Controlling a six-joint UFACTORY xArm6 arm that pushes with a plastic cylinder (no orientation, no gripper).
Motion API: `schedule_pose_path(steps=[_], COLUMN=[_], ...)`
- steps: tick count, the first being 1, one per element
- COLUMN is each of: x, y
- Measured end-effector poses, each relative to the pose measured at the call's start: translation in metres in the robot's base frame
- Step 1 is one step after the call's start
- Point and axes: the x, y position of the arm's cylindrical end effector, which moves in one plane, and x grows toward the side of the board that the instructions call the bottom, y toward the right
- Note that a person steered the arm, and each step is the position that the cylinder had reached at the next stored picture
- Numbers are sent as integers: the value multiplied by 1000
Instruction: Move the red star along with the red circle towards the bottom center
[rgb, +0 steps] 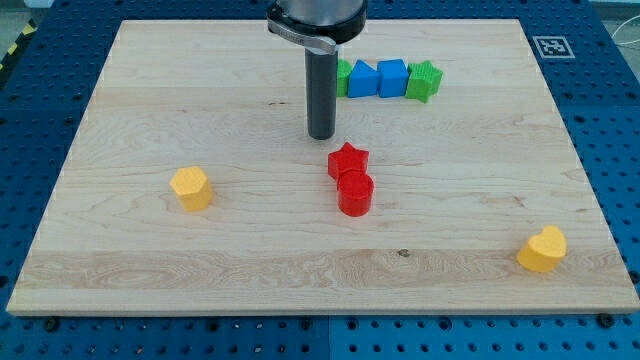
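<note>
The red star (348, 160) lies near the middle of the wooden board (150, 90). The red circle (355, 193) touches it just below. My tip (321, 136) stands just above and a little left of the red star, with a small gap between them. The rod rises from there to the view's top.
A row at the view's top holds a green block (343, 77) partly behind the rod, a blue block (362, 79), a blue cube (392, 77) and a green star (424, 80). A yellow hexagon (190, 187) lies at the left. A yellow heart (542, 249) lies at the bottom right.
</note>
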Motion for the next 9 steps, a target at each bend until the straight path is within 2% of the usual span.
schedule_pose_path(steps=[1,2,5,9], x=[4,25,30,65], y=[0,9,31,62])
